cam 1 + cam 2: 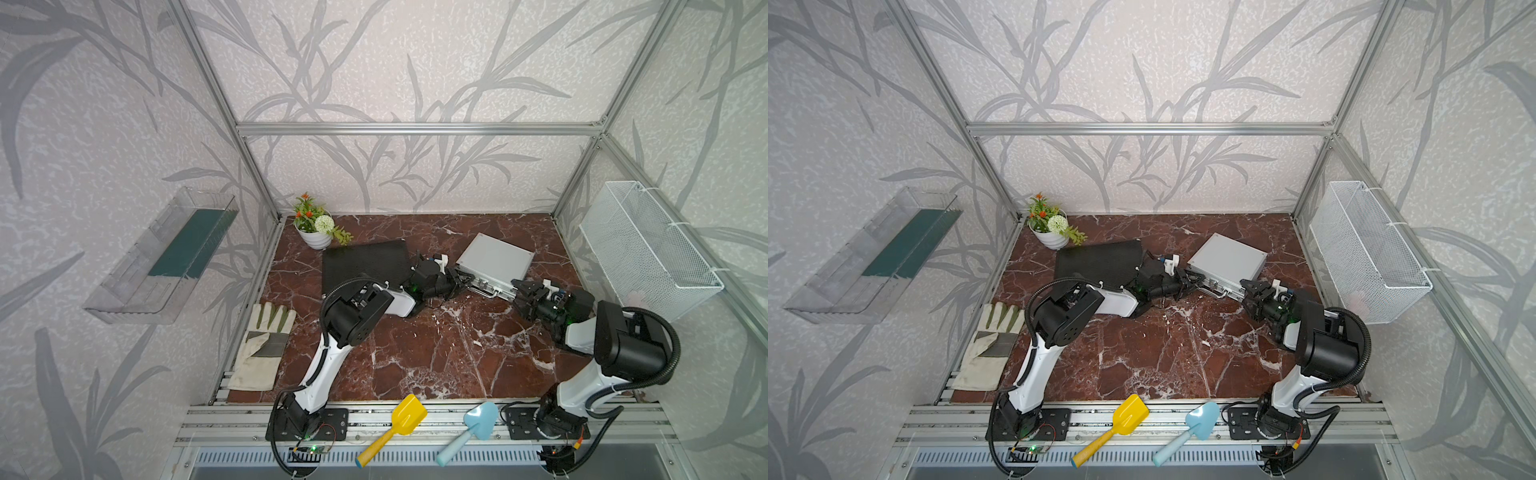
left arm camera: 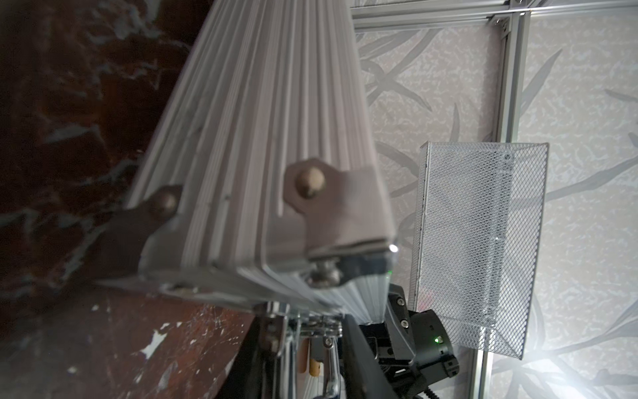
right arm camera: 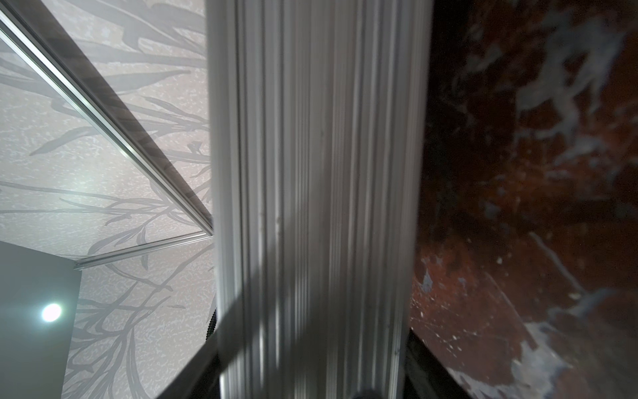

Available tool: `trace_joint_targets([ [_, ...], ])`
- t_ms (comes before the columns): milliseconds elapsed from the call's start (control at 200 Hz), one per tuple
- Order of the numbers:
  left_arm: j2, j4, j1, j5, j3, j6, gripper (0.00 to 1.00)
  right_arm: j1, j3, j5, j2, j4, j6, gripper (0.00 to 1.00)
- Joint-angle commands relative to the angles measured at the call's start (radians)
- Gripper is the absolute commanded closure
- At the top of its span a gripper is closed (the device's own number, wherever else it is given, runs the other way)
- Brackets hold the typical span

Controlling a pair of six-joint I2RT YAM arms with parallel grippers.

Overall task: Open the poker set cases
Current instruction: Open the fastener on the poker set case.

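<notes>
The silver poker set case [image 1: 494,259] lies shut at the back right of the marble table [image 1: 415,353]. The black ribbed case [image 1: 365,264] lies shut to its left, partly under my left arm. My left gripper [image 1: 462,283] is at the silver case's front left end. In the left wrist view its narrow jaws [image 2: 307,352] hold a chrome latch [image 2: 276,321], with the handle bar beside it. My right gripper [image 1: 524,291] clamps the case's front right corner. In the right wrist view the ribbed aluminium side [image 3: 310,207] fills the gap between its jaws [image 3: 310,362].
A potted plant [image 1: 318,228] stands at the back left corner. A work glove [image 1: 262,349] lies at the left edge. A yellow shovel [image 1: 395,428] and a blue trowel [image 1: 469,432] rest on the front rail. A white mesh basket [image 1: 648,249] hangs on the right wall.
</notes>
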Motion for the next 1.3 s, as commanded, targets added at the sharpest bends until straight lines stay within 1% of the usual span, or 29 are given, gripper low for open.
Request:
trace_joint_targets([
  [0,-0.008,0.131,0.002,-0.007,0.018,-0.037,0.8,0.001,0.027,-0.057,-0.033,0.035,-0.064,0.64],
  [300,-0.043,0.153,0.001,-0.01,-0.023,-0.073,0.93,-0.01,0.035,-0.054,-0.007,0.044,-0.059,0.64],
  [470,-0.045,0.133,-0.001,-0.003,-0.01,-0.067,0.96,-0.011,0.044,-0.058,0.023,0.087,-0.037,0.64],
  [540,-0.031,0.151,-0.002,-0.005,-0.003,-0.09,1.0,-0.01,0.045,-0.061,0.029,0.111,-0.02,0.64],
  [575,-0.023,0.171,-0.002,-0.007,0.001,-0.107,1.0,-0.011,0.045,-0.063,0.029,0.126,-0.013,0.63],
  [655,-0.006,0.211,-0.003,-0.011,0.019,-0.149,1.0,-0.011,0.045,-0.066,0.062,0.162,0.012,0.58],
  [780,0.003,0.223,-0.007,-0.014,0.068,-0.19,1.0,-0.014,0.033,-0.069,0.073,0.235,0.058,0.4],
  [850,-0.002,0.226,-0.008,-0.013,0.098,-0.204,1.0,-0.019,0.022,-0.072,0.077,0.271,0.078,0.34],
  [895,-0.009,0.22,-0.008,-0.014,0.113,-0.209,1.0,-0.029,0.014,-0.077,0.08,0.292,0.091,0.31],
  [970,-0.021,0.2,-0.006,-0.014,0.133,-0.208,1.0,-0.051,-0.001,-0.091,0.087,0.338,0.115,0.21],
  [1050,-0.035,0.166,-0.005,-0.018,0.148,-0.209,1.0,-0.087,-0.022,-0.109,0.103,0.411,0.151,0.13],
  [1130,-0.046,0.129,-0.001,-0.028,0.158,-0.202,1.0,-0.114,-0.04,-0.131,0.115,0.432,0.153,0.11],
  [1295,-0.062,0.041,0.002,-0.04,0.192,-0.151,1.0,-0.114,-0.083,-0.13,0.097,0.433,0.133,0.1],
])
